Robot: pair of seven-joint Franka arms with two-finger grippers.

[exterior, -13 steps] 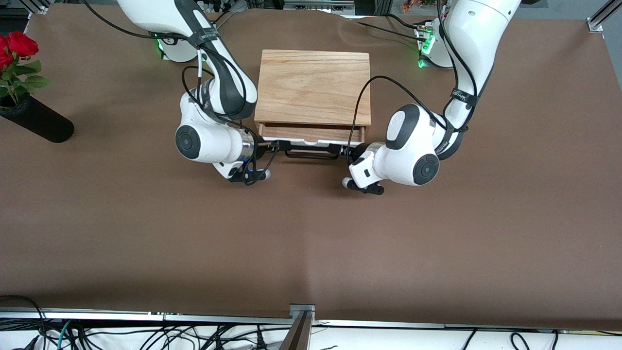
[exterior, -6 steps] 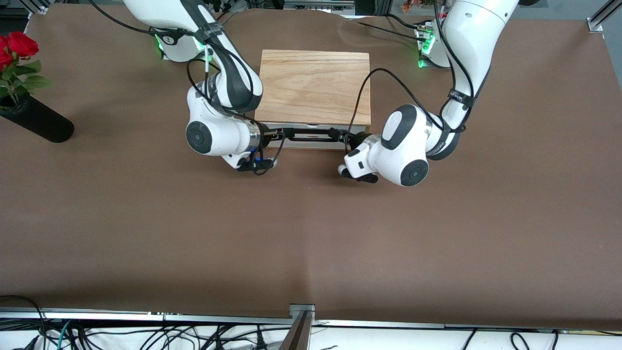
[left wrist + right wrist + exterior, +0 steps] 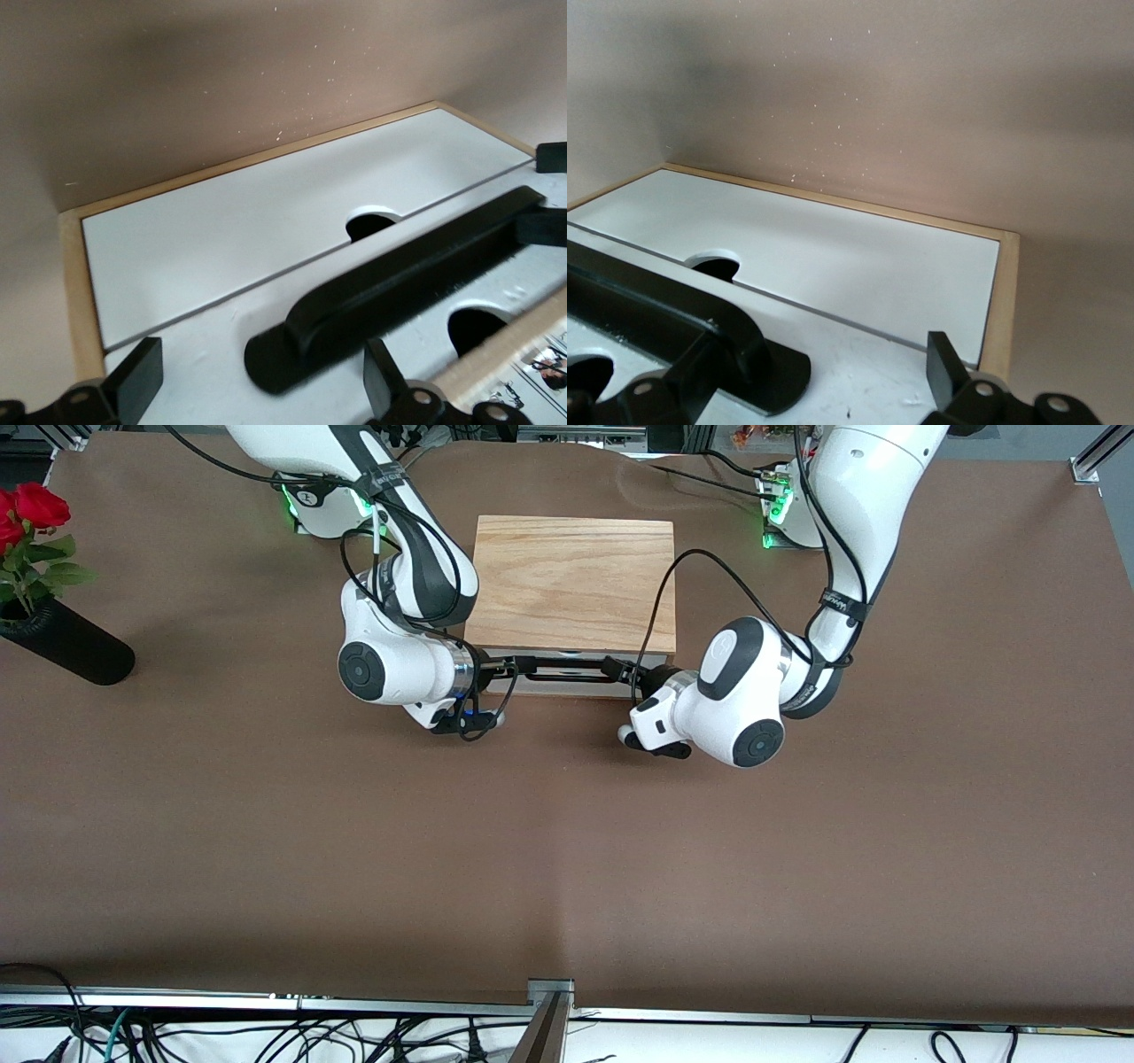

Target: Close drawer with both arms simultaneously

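The light oak box (image 3: 571, 584) stands mid-table between the arm bases. Its drawer's white front (image 3: 567, 687) sits flush with the box, and no wooden inside shows. The black bar handle (image 3: 567, 672) runs across it. My left gripper (image 3: 623, 670) is open at the handle's end toward the left arm; in the left wrist view (image 3: 261, 390) the handle's foot (image 3: 292, 354) lies between its fingers. My right gripper (image 3: 501, 667) is open at the handle's other end; in the right wrist view (image 3: 819, 381) the handle's foot (image 3: 757, 372) lies beside one finger (image 3: 691, 376).
A black vase (image 3: 66, 651) with red roses (image 3: 35, 505) lies at the right arm's end of the table. Green-lit arm bases (image 3: 306, 505) (image 3: 775, 514) flank the box. Brown table (image 3: 567, 850) stretches from the box toward the camera.
The drawer stood slightly open one second ago, its wooden inside showing. Both grippers moved toward the box with it, and it is now flush. Little has moved in the last half second.
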